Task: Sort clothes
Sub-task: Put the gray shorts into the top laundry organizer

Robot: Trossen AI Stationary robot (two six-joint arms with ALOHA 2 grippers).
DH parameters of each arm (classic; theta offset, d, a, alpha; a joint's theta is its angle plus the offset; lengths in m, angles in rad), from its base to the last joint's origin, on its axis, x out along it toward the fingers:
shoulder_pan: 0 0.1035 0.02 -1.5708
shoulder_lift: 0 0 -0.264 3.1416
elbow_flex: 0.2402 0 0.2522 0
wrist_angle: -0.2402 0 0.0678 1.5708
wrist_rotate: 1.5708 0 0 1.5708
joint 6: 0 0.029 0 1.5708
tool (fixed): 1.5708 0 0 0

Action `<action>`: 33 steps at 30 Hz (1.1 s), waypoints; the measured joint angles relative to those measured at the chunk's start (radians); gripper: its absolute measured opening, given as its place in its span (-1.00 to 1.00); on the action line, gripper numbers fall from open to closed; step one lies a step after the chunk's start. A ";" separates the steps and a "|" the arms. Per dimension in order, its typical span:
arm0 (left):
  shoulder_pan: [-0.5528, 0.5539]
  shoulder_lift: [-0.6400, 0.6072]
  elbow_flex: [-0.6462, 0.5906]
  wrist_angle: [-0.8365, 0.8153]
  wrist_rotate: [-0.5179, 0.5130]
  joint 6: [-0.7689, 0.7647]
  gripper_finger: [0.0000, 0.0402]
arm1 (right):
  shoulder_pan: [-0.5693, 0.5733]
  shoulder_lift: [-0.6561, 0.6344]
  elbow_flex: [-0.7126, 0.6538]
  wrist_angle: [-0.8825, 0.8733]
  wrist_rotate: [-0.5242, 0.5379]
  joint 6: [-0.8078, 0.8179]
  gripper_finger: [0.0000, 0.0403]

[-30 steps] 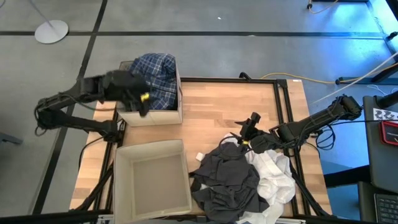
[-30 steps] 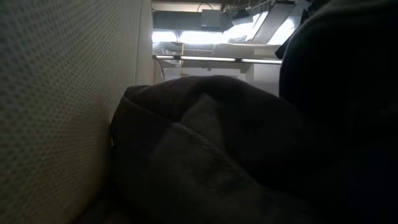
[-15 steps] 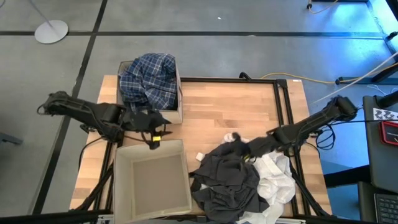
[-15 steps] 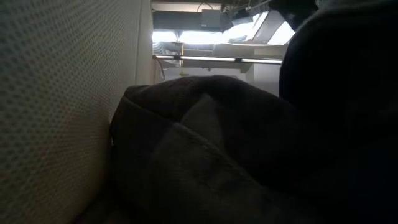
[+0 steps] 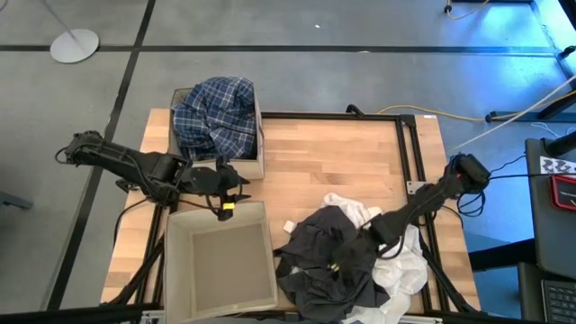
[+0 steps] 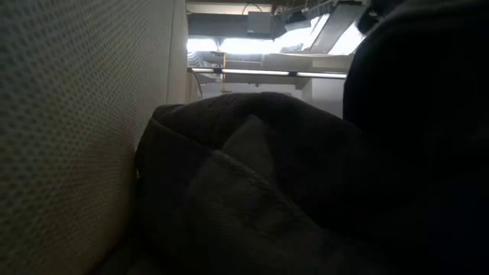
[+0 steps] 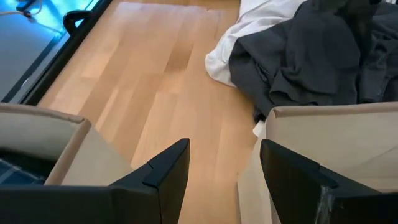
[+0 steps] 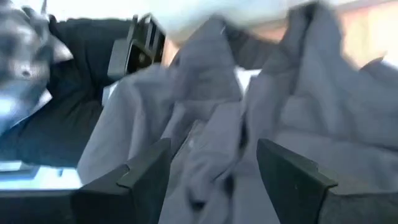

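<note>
A blue-and-white plaid shirt (image 5: 216, 117) lies in the far beige box (image 5: 256, 166). A dark grey garment (image 5: 315, 247) lies heaped over white ones (image 5: 405, 265) on the table's near right. The dark grey cloth also fills the low view (image 6: 290, 191). My left gripper (image 5: 225, 196) is open and empty over the gap between the two boxes (image 7: 221, 168). My right gripper (image 5: 342, 259) is open, low over the dark grey heap (image 8: 217, 174). No dark green garment shows. My right gripper stands open over the dark grey garment's folds (image 8: 211, 124), slanting down from the table's right. I cannot tell whether its fingers touch the cloth.
An open beige box (image 5: 225, 261) stands at the near left; its wall (image 6: 76, 137) fills the left of the low view. Bare wood (image 5: 333, 153) lies between the far box and the heap. A black frame rail (image 5: 418, 153) runs along the table's right.
My left gripper has come away from over the far box toward the near edge and now hangs between the two boxes. My right gripper has gone toward the near left, down onto the dark grey heap, uncovering a white fold at the heap's far side.
</note>
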 joint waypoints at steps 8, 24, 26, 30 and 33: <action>0.000 0.000 0.000 0.004 -0.052 0.024 -0.07 | 0.065 0.062 0.038 -0.110 0.005 0.152 0.19; 0.000 -0.001 0.000 0.001 -0.081 0.017 -0.07 | 0.049 0.240 0.040 -0.313 0.327 -0.070 0.19; 0.000 -0.001 0.000 0.001 -0.081 0.017 -0.07 | 0.033 0.255 0.040 -0.333 0.339 -0.079 0.14; 0.000 -0.001 0.000 0.001 -0.081 0.021 -0.07 | 0.008 0.261 0.040 -0.342 0.343 -0.081 -0.12; 0.000 -0.001 0.000 0.001 -0.081 0.024 -0.07 | -0.005 0.249 0.037 -0.352 0.344 -0.090 -0.43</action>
